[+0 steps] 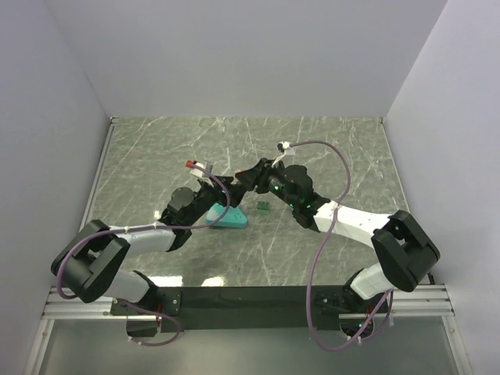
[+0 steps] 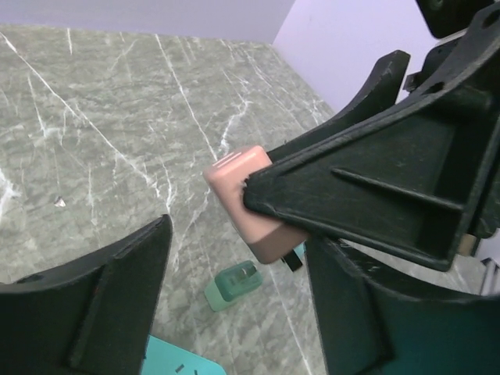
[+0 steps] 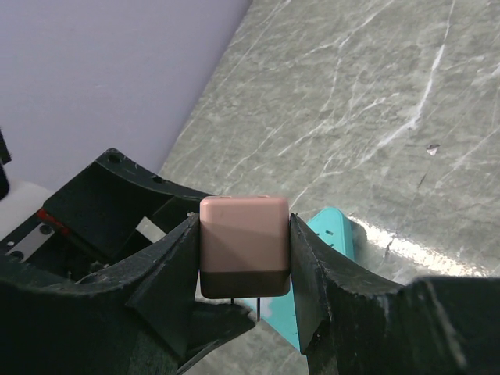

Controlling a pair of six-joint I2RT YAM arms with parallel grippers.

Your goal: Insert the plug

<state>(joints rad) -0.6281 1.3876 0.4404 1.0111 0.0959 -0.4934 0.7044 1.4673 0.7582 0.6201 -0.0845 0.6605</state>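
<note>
A pink plug (image 3: pixel 244 246) with two metal prongs pointing down is clamped between the fingers of my right gripper (image 3: pixel 244 262). It hangs above the teal socket block (image 3: pixel 337 234), which lies on the table (image 1: pixel 226 219). In the left wrist view the pink plug (image 2: pixel 248 201) sits in the right gripper's black fingers (image 2: pixel 367 183), above the gap of my left gripper (image 2: pixel 238 262). The left gripper's jaws stand wide apart and hold nothing. The two grippers (image 1: pixel 223 191) (image 1: pixel 246 180) meet over the socket block.
A small green plug (image 2: pixel 232 285) lies on the marble table just beyond the teal block, also in the top view (image 1: pixel 264 207). White walls close off the table on three sides. Purple cables loop from both arms.
</note>
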